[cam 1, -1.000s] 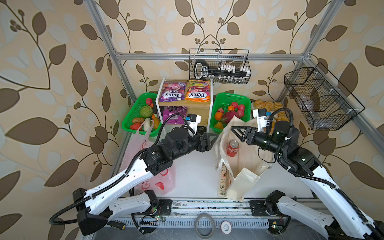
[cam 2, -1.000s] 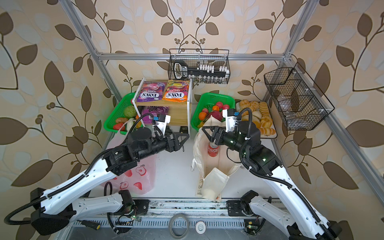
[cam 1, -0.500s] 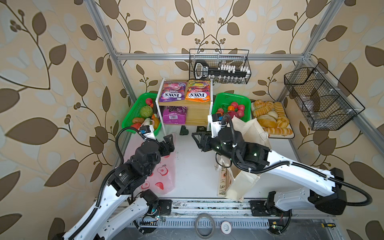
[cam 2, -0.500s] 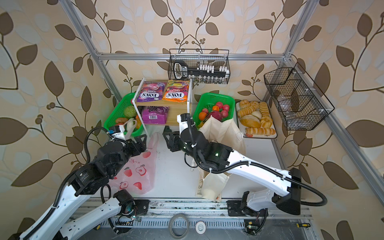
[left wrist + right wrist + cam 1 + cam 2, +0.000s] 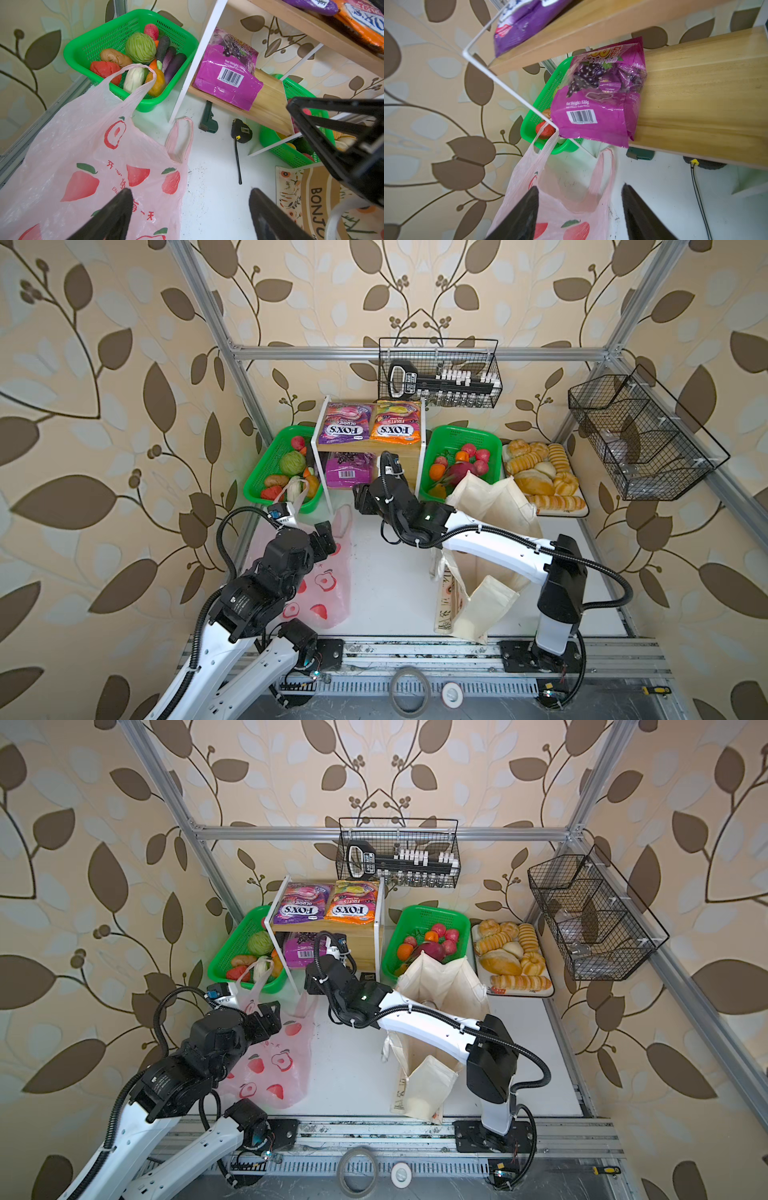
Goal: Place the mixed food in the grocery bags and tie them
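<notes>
Right gripper [image 5: 579, 187]: fingers spread, nothing between them; it reaches across the middle of the table.
Under its fingertips: the mouth end of the pink bag [image 5: 560, 207], thin and crumpled, lying flat on the table.
Just ahead of it: the purple packet [image 5: 598, 108] on the lower shelf [image 5: 695, 93], barcode end facing the gripper and hanging slightly over the shelf edge.
Left gripper [image 5: 189, 193]: spread wide and empty, hovering over the pink bag's printed side.
Ahead of the left gripper: one handle [image 5: 180, 135] in a raised loop over the table; the other is draped over the rim of the vegetable basket [image 5: 83, 41].
Far side of the right arm: the canvas tote [image 5: 490, 506] stands with its mouth open; what is inside cannot be made out.
Farther still: the fruit basket [image 5: 461, 432] behind the tote and the orange packet [image 5: 397, 423] on the top shelf, both untouched.
Step in hand: most likely fetching the purple packet for the pink bag; no tying has begun.
Next move calls for: the right gripper going forward level with the shelf and closing on the overhanging edge, thin side between the fingers, clear of the white shelf leg.
Also needed: the bag's mouth is collapsed, so the left gripper would have to lift a handle to open it.
</notes>
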Action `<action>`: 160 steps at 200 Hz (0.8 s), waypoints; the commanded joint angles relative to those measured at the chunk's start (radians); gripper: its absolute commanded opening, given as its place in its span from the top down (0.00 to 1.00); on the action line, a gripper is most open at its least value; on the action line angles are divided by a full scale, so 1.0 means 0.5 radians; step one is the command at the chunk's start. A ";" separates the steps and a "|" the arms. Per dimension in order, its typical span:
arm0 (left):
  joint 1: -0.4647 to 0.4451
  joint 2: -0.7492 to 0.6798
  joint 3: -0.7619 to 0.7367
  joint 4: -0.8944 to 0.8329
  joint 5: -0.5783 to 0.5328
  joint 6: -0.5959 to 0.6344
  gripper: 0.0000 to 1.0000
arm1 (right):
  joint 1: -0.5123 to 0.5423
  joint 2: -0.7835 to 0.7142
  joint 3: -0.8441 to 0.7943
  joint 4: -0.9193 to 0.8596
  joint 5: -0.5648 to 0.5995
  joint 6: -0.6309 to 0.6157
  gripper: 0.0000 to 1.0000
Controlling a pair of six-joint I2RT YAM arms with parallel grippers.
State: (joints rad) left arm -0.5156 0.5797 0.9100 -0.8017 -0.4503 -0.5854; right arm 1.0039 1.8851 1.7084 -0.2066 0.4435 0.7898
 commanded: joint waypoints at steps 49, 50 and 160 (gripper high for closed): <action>0.011 0.082 -0.016 0.055 0.004 0.085 0.09 | -0.128 0.334 0.332 -0.134 -0.163 0.043 0.29; 0.010 0.083 -0.017 0.058 0.005 0.085 0.09 | -0.129 0.336 0.333 -0.132 -0.163 0.043 0.29; 0.012 0.154 0.009 0.092 0.023 0.133 0.09 | -0.233 0.517 0.273 0.456 -0.092 -0.208 0.26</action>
State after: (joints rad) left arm -0.5156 0.6502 0.9024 -0.7811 -0.4450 -0.5419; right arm 0.9291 2.1040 1.8385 -0.1062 0.3634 0.7368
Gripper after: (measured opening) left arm 0.908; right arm 0.739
